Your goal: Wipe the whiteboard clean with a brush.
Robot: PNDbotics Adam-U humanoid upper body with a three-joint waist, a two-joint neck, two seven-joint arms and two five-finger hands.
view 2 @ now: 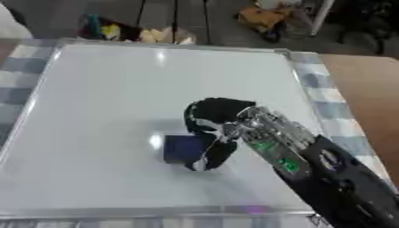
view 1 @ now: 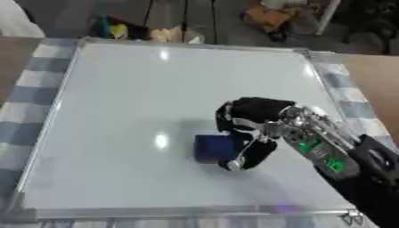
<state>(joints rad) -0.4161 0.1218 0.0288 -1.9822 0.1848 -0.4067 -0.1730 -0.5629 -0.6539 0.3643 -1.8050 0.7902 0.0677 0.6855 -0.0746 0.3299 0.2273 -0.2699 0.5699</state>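
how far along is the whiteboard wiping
The whiteboard shows no marks I can make out, so wiping looks mostly done. The right hand has its fingers curled on a dark blue brush resting on the board's lower middle. Nothing visible remains to erase.

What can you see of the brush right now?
The brush is a small dark blue block, lying flat on the whiteboard a little right of centre in its near half. The right hand is curled round its right side, reaching in from the lower right. Its underside is hidden.
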